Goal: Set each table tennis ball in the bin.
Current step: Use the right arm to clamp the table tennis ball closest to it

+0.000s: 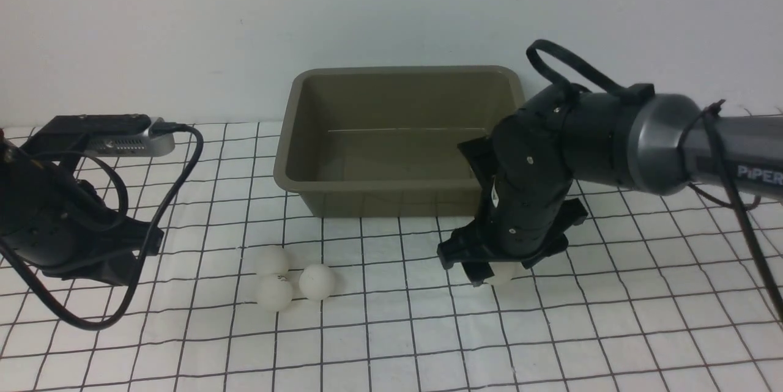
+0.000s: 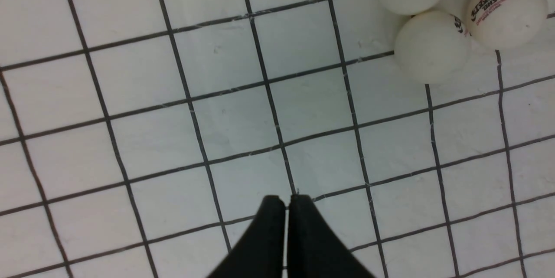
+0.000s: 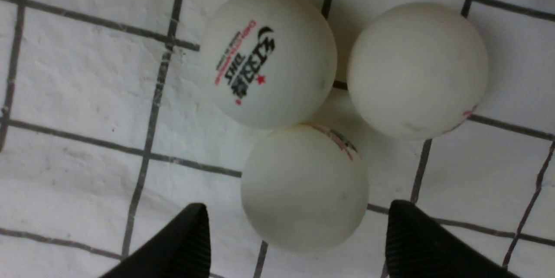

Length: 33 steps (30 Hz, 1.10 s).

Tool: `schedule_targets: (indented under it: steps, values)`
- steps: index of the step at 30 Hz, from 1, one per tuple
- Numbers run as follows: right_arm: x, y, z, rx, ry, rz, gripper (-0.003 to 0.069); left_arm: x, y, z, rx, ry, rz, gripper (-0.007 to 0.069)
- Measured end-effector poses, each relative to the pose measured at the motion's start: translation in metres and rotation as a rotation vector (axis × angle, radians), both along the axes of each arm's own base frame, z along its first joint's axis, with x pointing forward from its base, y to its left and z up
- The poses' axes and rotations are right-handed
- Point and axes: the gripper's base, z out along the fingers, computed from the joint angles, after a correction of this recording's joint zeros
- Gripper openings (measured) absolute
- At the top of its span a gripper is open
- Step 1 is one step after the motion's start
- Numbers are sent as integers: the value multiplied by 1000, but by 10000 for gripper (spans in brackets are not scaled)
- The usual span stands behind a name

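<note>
Right pincer (image 3: 297, 226) spread wide over three balls; left pincer (image 2: 286, 202) pressed together on nothing.

I see the nearest ball (image 3: 303, 187) resting on the bench (image 3: 86, 96) between the right fingers (image 3: 173, 247), touching neither, with bare cloth on each flank. The logo ball (image 3: 269, 57) and a plain ball (image 3: 418, 70) sit packed just beyond it. The bin (image 1: 379, 184) stands just beyond the right pincer, its near rim running close to the wrist and one corner hidden behind the arm. Ahead of the left pincer and off to one side huddles a second trio (image 2: 433, 48), with open grid between.
</note>
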Motion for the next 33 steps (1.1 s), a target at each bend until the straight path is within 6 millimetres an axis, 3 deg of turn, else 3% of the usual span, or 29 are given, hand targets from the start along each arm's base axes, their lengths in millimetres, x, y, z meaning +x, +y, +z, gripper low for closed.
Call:
schedule_targets:
  steps: [7, 13, 20, 24, 28, 33]
  values:
    - [5, 2, -15, -11, -6, 1, 488, 0, 0, 0, -1, 0, 0, -4]
    - [6, 2, -17, -13, -3, -1, 361, 0, 0, 0, -1, 0, 0, -4]
    - [2, 1, -14, -16, 39, 12, 360, 0, 0, 0, -1, 0, 0, -4]
    - [-5, 3, 11, 53, 39, 36, 360, 0, 0, 0, -1, 0, 0, -4]
    - [-3, 4, 82, 159, -136, 58, 360, 0, 0, 0, -1, 0, 0, -4]
    - [21, 3, 129, 177, -376, 96, 360, 0, 0, 0, -1, 0, 0, -4]
